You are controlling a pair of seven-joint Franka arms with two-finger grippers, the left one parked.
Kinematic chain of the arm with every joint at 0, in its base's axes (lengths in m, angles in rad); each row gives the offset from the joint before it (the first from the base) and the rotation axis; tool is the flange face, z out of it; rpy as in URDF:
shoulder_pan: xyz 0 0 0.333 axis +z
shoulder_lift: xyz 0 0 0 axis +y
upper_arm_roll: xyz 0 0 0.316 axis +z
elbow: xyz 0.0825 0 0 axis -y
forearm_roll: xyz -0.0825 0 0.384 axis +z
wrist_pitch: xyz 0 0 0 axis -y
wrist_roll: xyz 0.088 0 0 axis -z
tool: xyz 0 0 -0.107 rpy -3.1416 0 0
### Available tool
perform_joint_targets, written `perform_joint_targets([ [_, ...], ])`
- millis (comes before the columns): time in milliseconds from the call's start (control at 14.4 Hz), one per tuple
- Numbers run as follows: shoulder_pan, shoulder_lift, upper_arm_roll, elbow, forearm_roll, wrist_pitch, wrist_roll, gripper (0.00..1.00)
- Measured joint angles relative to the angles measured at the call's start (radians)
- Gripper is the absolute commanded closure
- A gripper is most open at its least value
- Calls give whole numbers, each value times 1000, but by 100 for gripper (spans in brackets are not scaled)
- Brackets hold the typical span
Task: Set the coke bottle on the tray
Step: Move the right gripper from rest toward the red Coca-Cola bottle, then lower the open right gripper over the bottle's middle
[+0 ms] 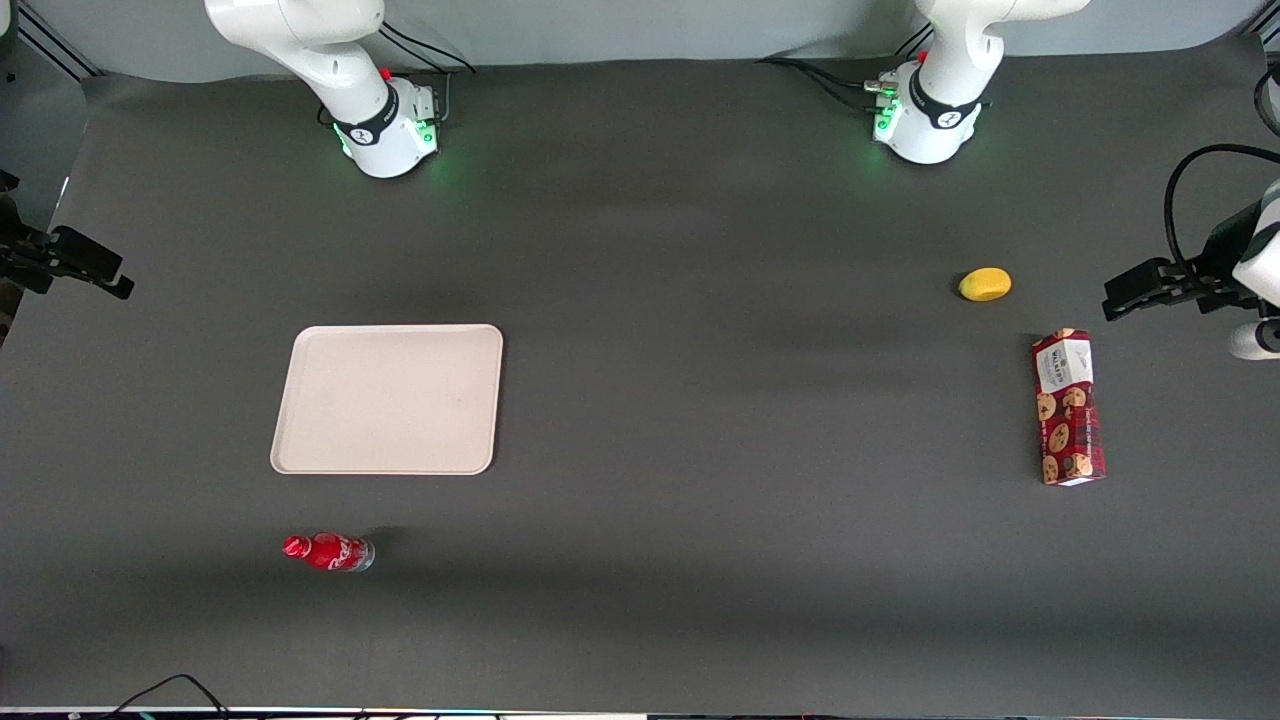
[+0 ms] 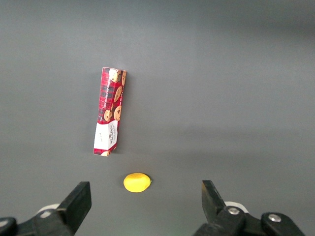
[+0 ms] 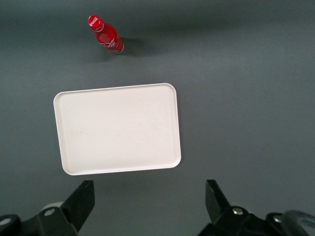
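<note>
The bottle [image 1: 328, 552] stands on the table, nearer the front camera than the tray [image 1: 388, 398]. The gripper [image 3: 150, 196] hangs above the tray, fingers spread wide, holding nothing.

1 coke bottle [image 1: 328, 552] — 1 tray [image 1: 388, 398] — 1 cookie box [image 1: 1068, 407] — 1 lemon [image 1: 985, 284]

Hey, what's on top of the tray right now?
Nothing: the tray is bare. The coke bottle stands on the table, nearer the front camera. The open gripper hovers above the tray's edge. What's beneath the tray is hidden.
</note>
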Motion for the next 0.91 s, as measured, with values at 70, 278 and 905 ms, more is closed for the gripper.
perform_joint_targets([
  [70, 3, 20, 0, 13, -3, 11, 0, 0],
  [278, 14, 144, 2, 93, 5, 69, -11, 0],
  [905, 59, 517, 8, 227, 109, 296, -117, 0],
])
